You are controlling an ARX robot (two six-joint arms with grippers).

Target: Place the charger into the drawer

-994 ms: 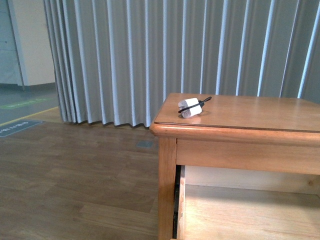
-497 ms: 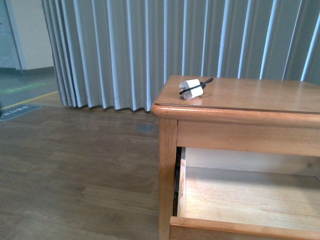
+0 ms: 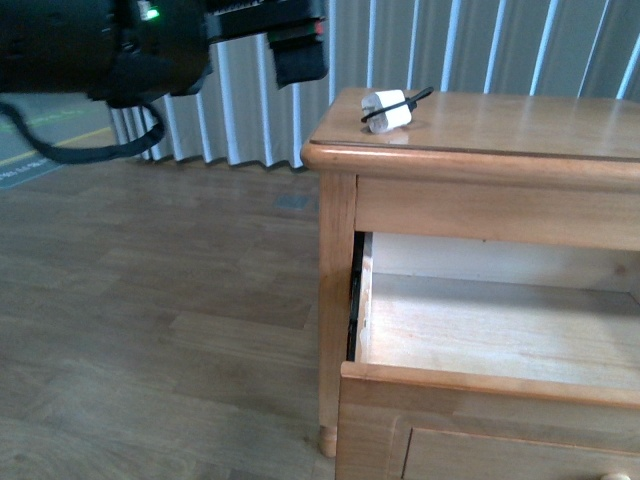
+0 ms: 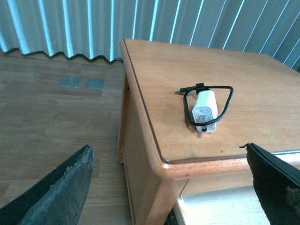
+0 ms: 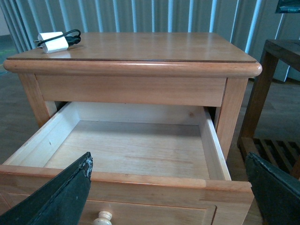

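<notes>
The charger (image 3: 387, 109) is a small white block with a black cable looped round it. It lies on the wooden nightstand's top (image 3: 520, 125) near its front left corner, and shows in the left wrist view (image 4: 205, 110) and the right wrist view (image 5: 54, 41). The drawer (image 3: 490, 335) stands pulled open below the top, pale and empty inside (image 5: 136, 147), with a round pale knob (image 5: 103, 217). My left gripper (image 4: 171, 187) is open and empty, above and short of the nightstand's left corner. My right gripper (image 5: 168, 197) is open and empty above the drawer's front.
My left arm (image 3: 150, 40) shows dark at the upper left of the front view. A pleated grey curtain (image 3: 250, 110) hangs behind the nightstand. A dark wooden shelf unit (image 5: 276, 93) stands right of the nightstand. Wood floor (image 3: 160, 320) lies to the left.
The view has tilted down, so the drawer shows more fully. My left arm has come into the front view at the upper left. The charger has not moved on the nightstand.
</notes>
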